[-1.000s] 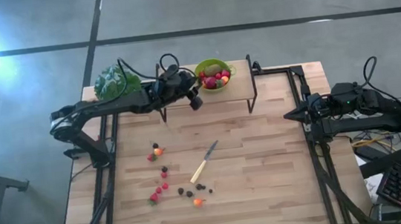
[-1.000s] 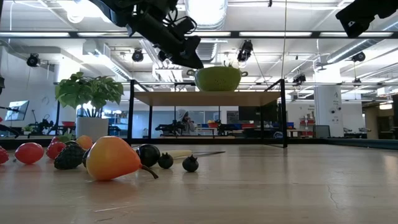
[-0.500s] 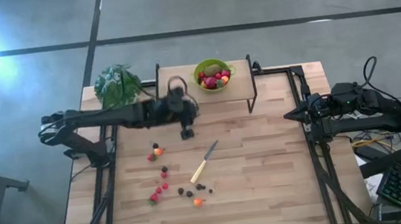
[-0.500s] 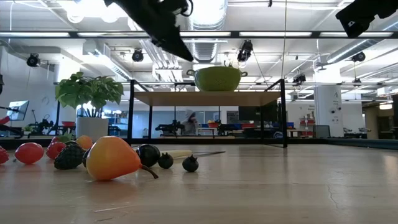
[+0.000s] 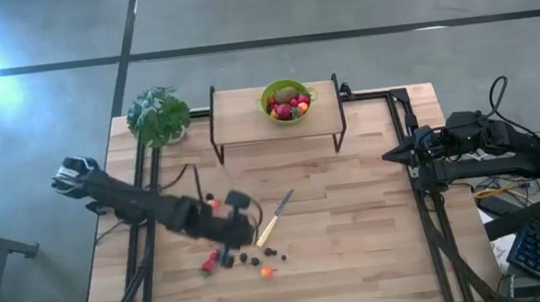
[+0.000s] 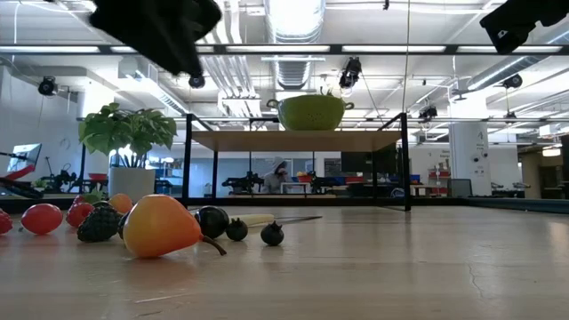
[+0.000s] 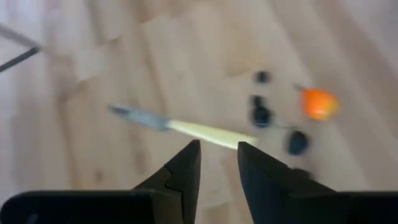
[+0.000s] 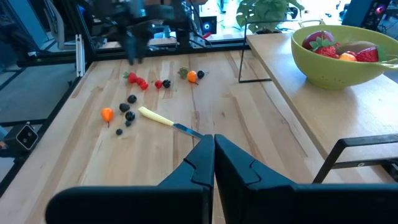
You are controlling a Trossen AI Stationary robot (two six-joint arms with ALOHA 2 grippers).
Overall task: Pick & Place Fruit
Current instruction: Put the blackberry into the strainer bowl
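Many small fruit (image 5: pixel 222 250) pieces lie scattered on the wooden surface (image 5: pixel 359 232), left of a pale-handled knife (image 5: pixel 274 218). The left claw (image 5: pixel 229 257) hovers over them, its fingers partly apart with nothing between them. More fruit fills a green bowl (image 5: pixel 286 101) on the raised shelf (image 5: pixel 242 124). The right claw (image 5: pixel 388 157) waits at the surface's right edge, closed and empty.

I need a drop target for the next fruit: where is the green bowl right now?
In the high view the green bowl sits on the raised wooden shelf at the table's far edge, right of the potted plant, already holding fruit.
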